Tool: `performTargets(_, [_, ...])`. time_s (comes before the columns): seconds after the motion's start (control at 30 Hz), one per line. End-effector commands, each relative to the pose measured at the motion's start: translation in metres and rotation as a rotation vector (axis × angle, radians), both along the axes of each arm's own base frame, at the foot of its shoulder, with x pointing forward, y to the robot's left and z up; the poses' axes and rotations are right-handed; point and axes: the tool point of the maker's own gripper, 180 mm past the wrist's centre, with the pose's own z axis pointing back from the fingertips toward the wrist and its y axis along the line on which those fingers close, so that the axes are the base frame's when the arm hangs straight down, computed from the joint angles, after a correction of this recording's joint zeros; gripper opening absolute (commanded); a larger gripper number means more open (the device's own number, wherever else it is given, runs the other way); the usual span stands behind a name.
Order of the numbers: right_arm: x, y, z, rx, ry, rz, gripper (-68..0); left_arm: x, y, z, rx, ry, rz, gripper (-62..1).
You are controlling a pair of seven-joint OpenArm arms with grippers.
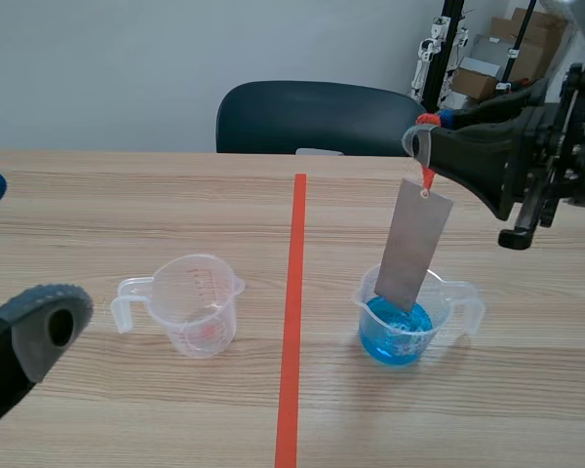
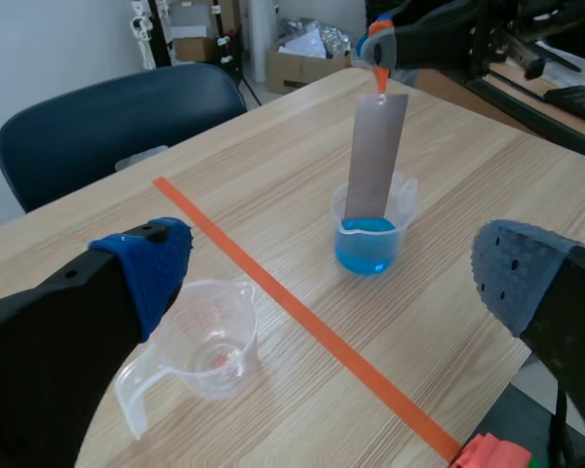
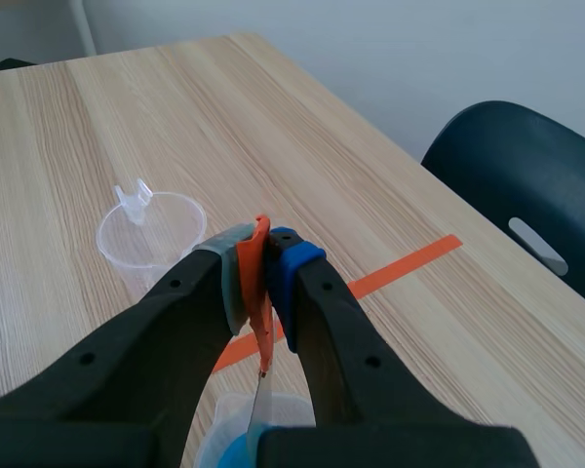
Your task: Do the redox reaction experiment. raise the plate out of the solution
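Observation:
A grey metal plate (image 1: 413, 249) hangs tilted from an orange-red strap (image 1: 427, 178), its lower end still inside the clear cup of blue solution (image 1: 398, 331) right of the tape line. My right gripper (image 1: 421, 135) is shut on the strap's top, above the cup. The right wrist view shows the strap (image 3: 258, 283) pinched between the pads, the plate's top (image 3: 260, 409) and the blue cup (image 3: 236, 450) below. In the left wrist view the plate (image 2: 375, 156) stands in the blue cup (image 2: 369, 244). My left gripper (image 2: 327, 283) is open, left of the empty cup (image 2: 212, 338), holding nothing.
An empty clear measuring cup (image 1: 188, 304) stands left of the orange tape line (image 1: 292, 322). A dark chair (image 1: 312, 117) sits at the table's far side. Boxes and equipment (image 1: 492, 58) stand behind at the right.

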Motion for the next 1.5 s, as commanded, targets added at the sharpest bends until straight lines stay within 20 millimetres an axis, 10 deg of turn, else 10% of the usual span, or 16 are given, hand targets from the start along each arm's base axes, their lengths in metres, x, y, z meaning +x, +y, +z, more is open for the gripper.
performTargets(0.0, [0.002,-0.001,0.018,0.029,-0.037,0.008,-67.6,0.001,0.001,0.000,-0.012,-0.004,0.000,-13.5])
performTargets(0.53, [-0.005,-0.005,0.044,0.068,-0.073,0.037,-67.6,0.012,-0.003,-0.033,-0.048,0.025,-0.056,-54.4])
performTargets(1.47, [-0.014,-0.019,0.094,0.143,-0.097,0.063,-67.6,0.048,-0.055,-0.075,0.009,0.002,-0.146,-58.4])
